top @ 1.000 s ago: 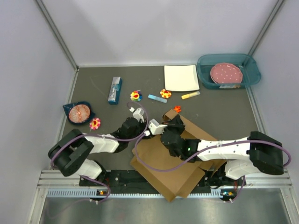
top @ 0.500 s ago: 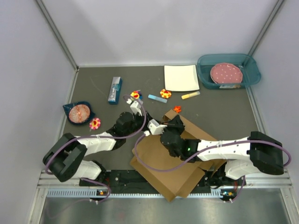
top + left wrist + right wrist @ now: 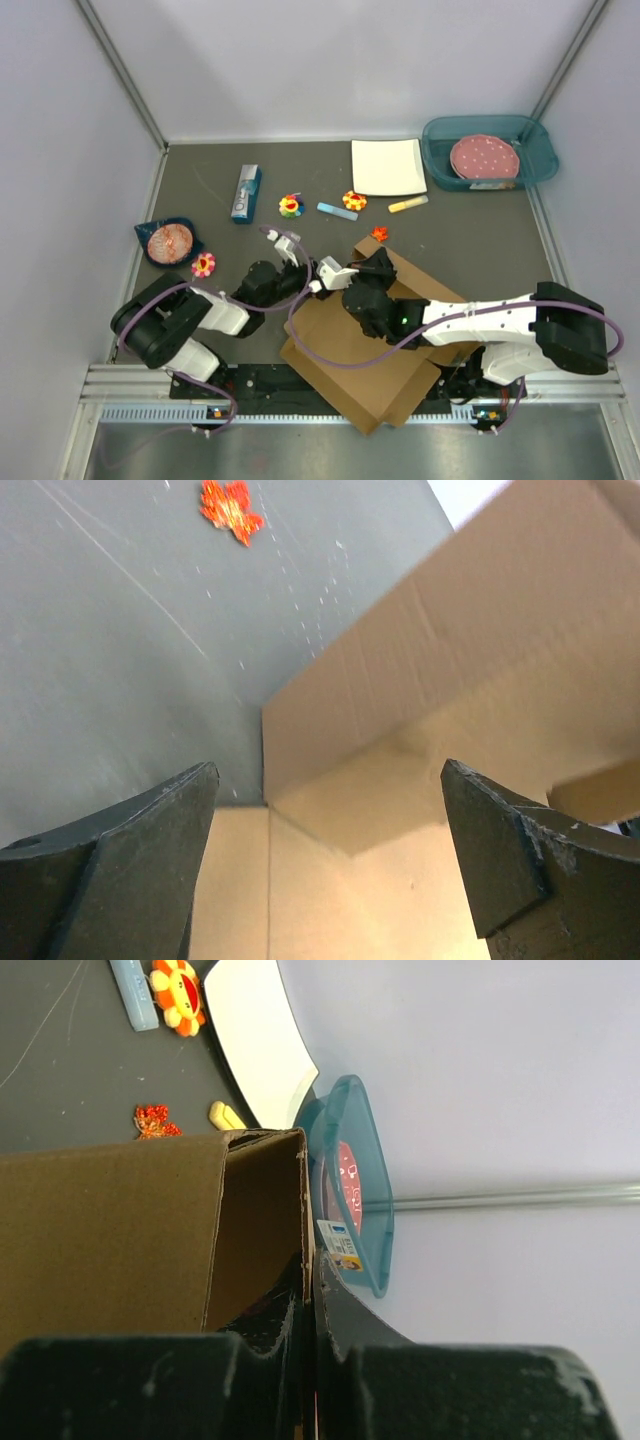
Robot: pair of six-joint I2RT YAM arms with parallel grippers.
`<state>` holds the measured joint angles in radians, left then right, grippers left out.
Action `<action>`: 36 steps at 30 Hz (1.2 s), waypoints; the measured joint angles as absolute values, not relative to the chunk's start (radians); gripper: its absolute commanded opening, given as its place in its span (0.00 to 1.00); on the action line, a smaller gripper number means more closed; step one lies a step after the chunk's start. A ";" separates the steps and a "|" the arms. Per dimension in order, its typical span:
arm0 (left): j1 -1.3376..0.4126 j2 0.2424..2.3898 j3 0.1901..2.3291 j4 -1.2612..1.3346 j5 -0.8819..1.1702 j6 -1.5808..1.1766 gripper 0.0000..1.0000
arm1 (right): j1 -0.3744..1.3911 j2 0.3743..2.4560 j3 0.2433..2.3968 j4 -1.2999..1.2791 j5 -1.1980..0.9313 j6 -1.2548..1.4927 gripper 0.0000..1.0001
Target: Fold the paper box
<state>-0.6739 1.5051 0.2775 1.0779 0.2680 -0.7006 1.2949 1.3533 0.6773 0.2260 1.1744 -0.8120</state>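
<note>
The paper box (image 3: 352, 352) is a brown cardboard sheet lying near the front edge, with one flap raised at its far corner. My right gripper (image 3: 372, 272) is shut on that raised flap. In the right wrist view the flap's edge (image 3: 262, 1210) runs between the closed jaws of the right gripper (image 3: 312, 1265). My left gripper (image 3: 316, 280) is at the box's left edge, open. In the left wrist view the left gripper (image 3: 328, 770) has its fingers (image 3: 130, 860) spread wide over the paper box (image 3: 400, 860), holding nothing.
A white square plate (image 3: 388, 166) and a teal bin (image 3: 440, 150) holding a pink plate stand at the back right. A blue packet (image 3: 245, 192), flower toys (image 3: 291, 206), chalk sticks (image 3: 336, 211), a red leaf (image 3: 379, 233) and a dark bowl (image 3: 170, 241) lie scattered behind the box.
The left gripper's jaws have gone from nearly shut to wide open, and its wrist has shifted beside the box's left edge. The right arm and the held flap have not moved.
</note>
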 measured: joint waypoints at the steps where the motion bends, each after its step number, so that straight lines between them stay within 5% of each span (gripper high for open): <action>1: -0.681 1.503 0.252 1.100 0.272 -0.700 0.99 | 1.295 1.353 0.678 0.225 1.174 -0.810 0.00; 18: -0.700 1.407 0.200 1.169 0.253 -0.601 0.99 | 1.295 1.353 0.683 0.216 1.173 -0.802 0.00; 33: -0.770 1.570 0.304 1.244 0.209 -0.539 0.99 | 1.298 1.358 0.690 0.192 1.177 -0.780 0.00; 36: -0.775 1.607 0.318 1.276 0.201 -0.538 0.91 | 1.298 1.358 0.691 0.190 1.177 -0.776 0.00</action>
